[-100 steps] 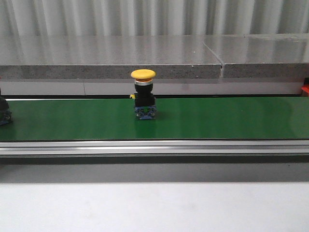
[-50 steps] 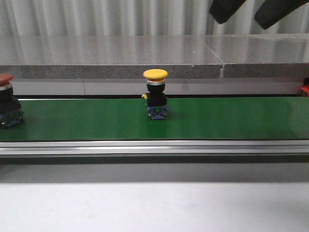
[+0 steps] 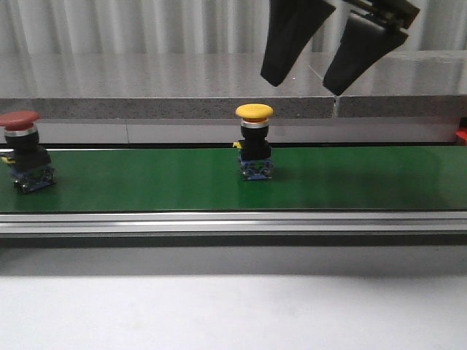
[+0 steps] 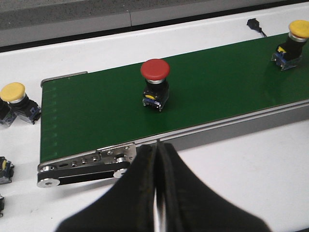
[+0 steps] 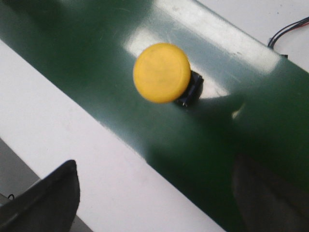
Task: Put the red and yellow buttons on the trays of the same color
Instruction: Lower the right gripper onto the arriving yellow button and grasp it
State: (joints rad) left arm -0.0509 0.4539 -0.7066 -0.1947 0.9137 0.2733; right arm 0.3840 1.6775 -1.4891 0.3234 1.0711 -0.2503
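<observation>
A yellow button (image 3: 255, 140) stands upright on the green conveyor belt (image 3: 350, 179) near the middle; it also shows in the right wrist view (image 5: 161, 73) and the left wrist view (image 4: 295, 37). A red button (image 3: 24, 149) stands on the belt at the far left and shows in the left wrist view (image 4: 155, 83). My right gripper (image 3: 303, 76) is open and empty, hanging above and a little right of the yellow button. My left gripper (image 4: 157, 159) is shut and empty, over the white table in front of the belt's end. No trays are in view.
Another yellow button (image 4: 15, 98) lies on the white table beside the belt's end, with more dark parts (image 4: 4, 170) near it. A grey stone ledge (image 3: 168, 87) runs behind the belt. A metal rail (image 3: 233, 221) edges the belt's front.
Both buttons have ridden the belt to the right; the red one has come fully into view. My right gripper has come down from the top edge toward the yellow button.
</observation>
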